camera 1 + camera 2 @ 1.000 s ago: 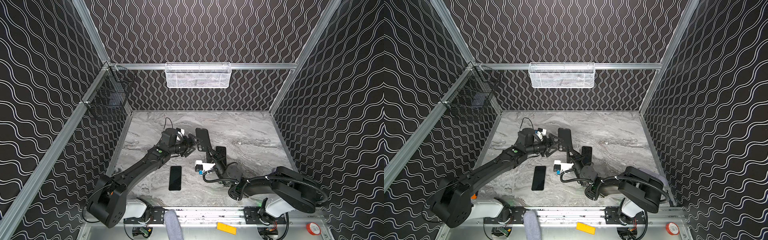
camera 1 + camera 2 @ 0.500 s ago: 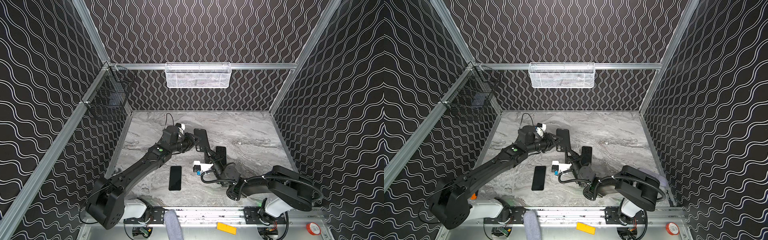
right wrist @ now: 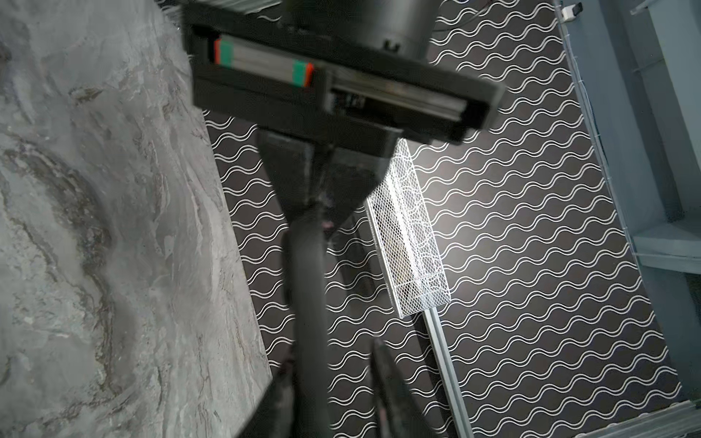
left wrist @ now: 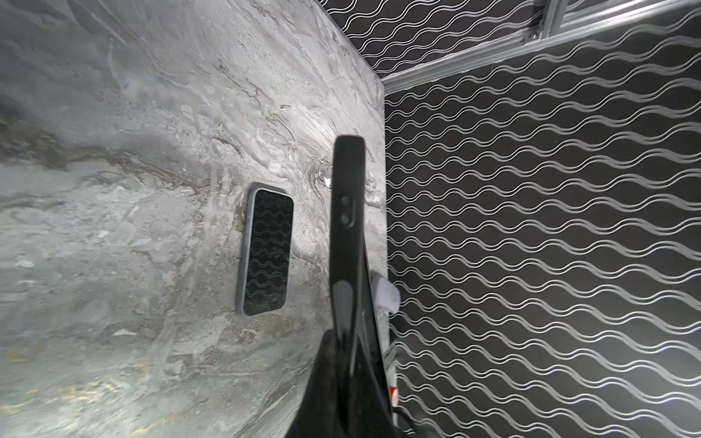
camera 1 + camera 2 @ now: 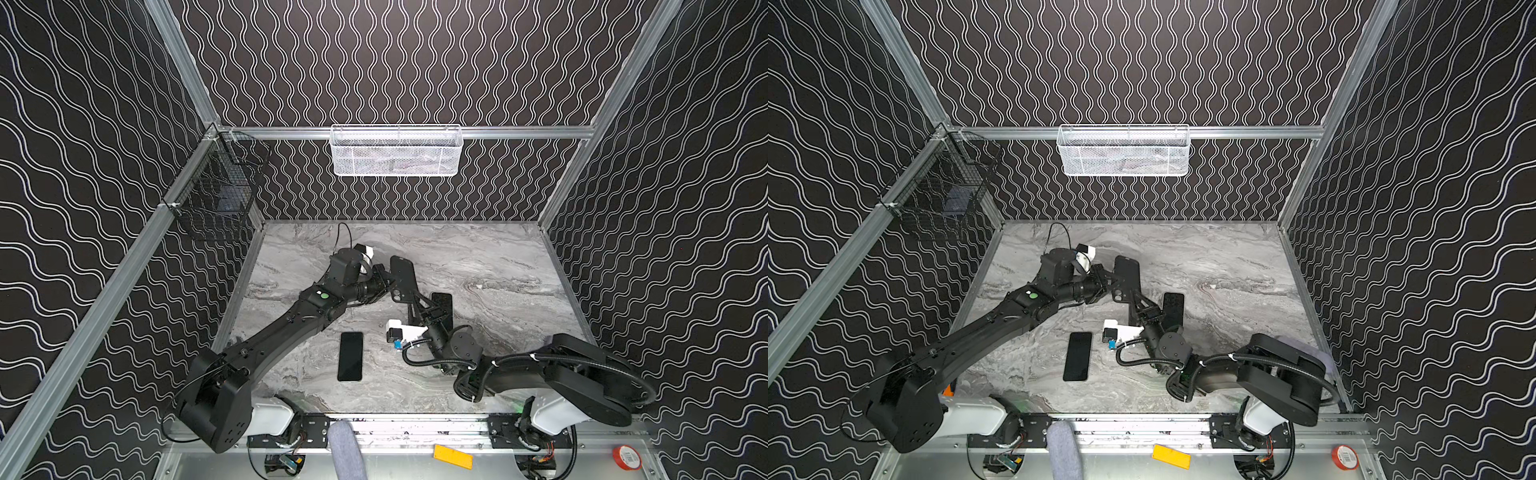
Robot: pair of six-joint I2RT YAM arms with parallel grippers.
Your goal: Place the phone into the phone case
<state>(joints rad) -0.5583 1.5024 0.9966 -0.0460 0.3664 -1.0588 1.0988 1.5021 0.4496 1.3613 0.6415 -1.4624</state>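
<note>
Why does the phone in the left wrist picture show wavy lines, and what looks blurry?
Left wrist view: the phone screen mirrors the wavy wall. Right wrist view: the left gripper and phone case near the lens are blurred; the white basket is sharper.

Tabletop (image 5: pixel 498 270) carries the phone (image 5: pixel 350 361) flat, near side, left of centre. A second phone (image 5: pixel 444 305) lies flat, right of it and farther. The phone case (image 5: pixel 402 276) is raised off the tabletop, farther still, left-right between the two. The left gripper (image 5: pixel 388 278) is at its left edge, the right gripper (image 5: pixel 409 302) at its near end. A mesh basket (image 5: pixel 397 151) hangs on the far wall, a wire basket (image 5: pixel 216 199) on the left wall.
</note>
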